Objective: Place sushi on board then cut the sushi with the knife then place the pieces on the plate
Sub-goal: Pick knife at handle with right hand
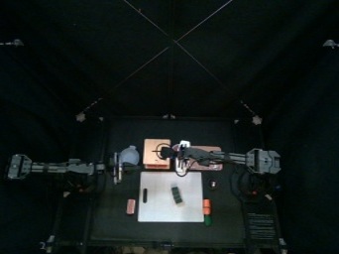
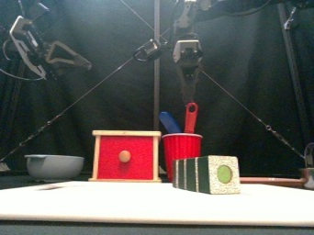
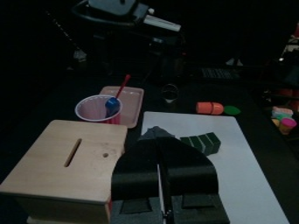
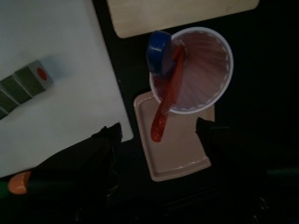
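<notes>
Sushi [image 2: 207,174]: lying on board [image 2: 123,197]
Right tool [image 4: 160,133]: hovering over cup [image 2: 182,151], jaws spread, empty
Left tool [image 3: 159,149]: hanging raised, jaws together, empty

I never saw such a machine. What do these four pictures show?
A robot with two black arms, each ending in a two-jaw end effector. One picture looks down from above, one level from the front, two from the wrists. On the table: a white board carrying a green sushi roll, a wooden box, a blue-grey bowl, a pink tray, a red cup with a blue knife and a red knife. The right end effector hangs open above the cup; the left end effector is shut, empty.
</notes>
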